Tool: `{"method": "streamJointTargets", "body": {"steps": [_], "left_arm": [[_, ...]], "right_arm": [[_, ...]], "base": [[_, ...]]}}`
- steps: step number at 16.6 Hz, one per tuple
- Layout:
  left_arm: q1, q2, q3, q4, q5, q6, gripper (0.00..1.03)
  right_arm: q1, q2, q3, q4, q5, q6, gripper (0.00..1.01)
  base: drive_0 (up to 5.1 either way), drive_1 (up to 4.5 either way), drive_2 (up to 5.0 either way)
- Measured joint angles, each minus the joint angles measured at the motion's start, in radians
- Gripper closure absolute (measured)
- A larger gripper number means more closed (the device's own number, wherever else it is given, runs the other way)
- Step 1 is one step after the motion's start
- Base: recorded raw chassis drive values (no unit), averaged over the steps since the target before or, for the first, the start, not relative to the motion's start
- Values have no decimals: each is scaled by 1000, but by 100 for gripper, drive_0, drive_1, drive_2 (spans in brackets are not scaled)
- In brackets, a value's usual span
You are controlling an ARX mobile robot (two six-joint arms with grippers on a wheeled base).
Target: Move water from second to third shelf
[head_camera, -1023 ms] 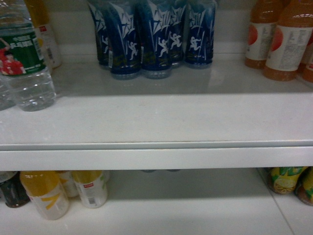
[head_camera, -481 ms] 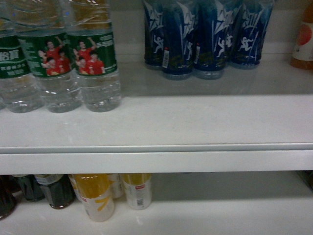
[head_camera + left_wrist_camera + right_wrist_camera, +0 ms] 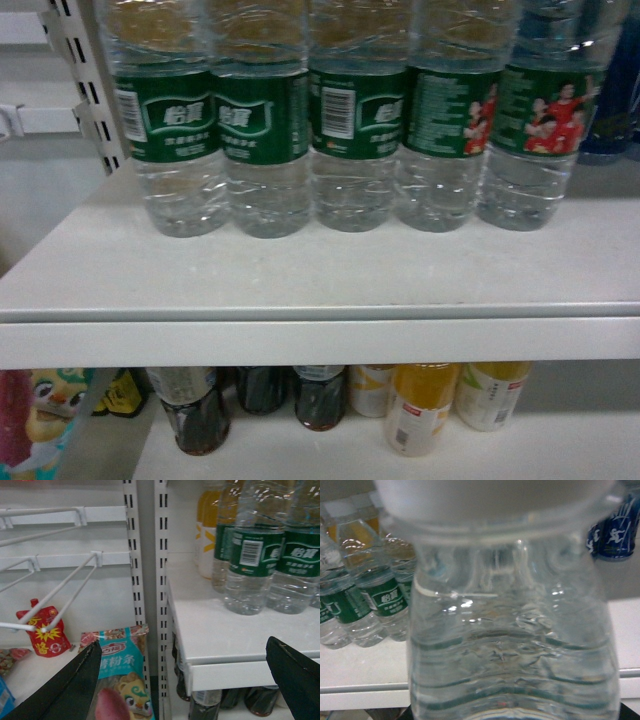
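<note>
Risking knocking the row of green-labelled bottles (image 3: 350,120) on the white shelf (image 3: 320,275) while swinging the carried load across. Hanging upright, long axis vertical, cap up, close under the right wrist camera: the water (image 3: 512,645). Right gripper out of frame, grip impossible to confirm. Left gripper (image 3: 187,680) standing wide open, empty.

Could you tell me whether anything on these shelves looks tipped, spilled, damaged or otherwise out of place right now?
Nothing stands out. The water bottles stand upright in a tidy row on the white shelf, which looks dry. The dark cola bottles below are upright too. One clear bottle fills the right wrist view, upright; its grip is not visible.
</note>
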Motion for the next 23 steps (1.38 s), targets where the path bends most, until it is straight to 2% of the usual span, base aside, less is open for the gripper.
{"method": "streamJointTargets", "body": {"steps": [9, 11, 14, 20, 22, 23], "left_arm": [[0, 0, 0, 1, 0, 0, 5], [0, 0, 0, -3, -4, 0, 5], [0, 0, 0, 0, -1, 0, 5], [0, 0, 0, 0, 0, 0, 5], [0, 0, 0, 0, 0, 0, 5], [0, 0, 0, 0, 0, 0, 5]], "right_arm": [[0, 0, 0, -2, 0, 0, 58], [1, 1, 0, 3, -18, 1, 58], [-1, 1, 0, -2, 0, 3, 58], [0, 1, 0, -4, -1, 3, 58], [-47, 45, 7, 13, -50, -8, 58], [-70, 101, 19, 69, -66, -29, 58]], "base": [[-485, 260, 260], [-485, 260, 260], [-485, 260, 260], [-485, 260, 260], [-485, 260, 260], [-485, 260, 260]]}}
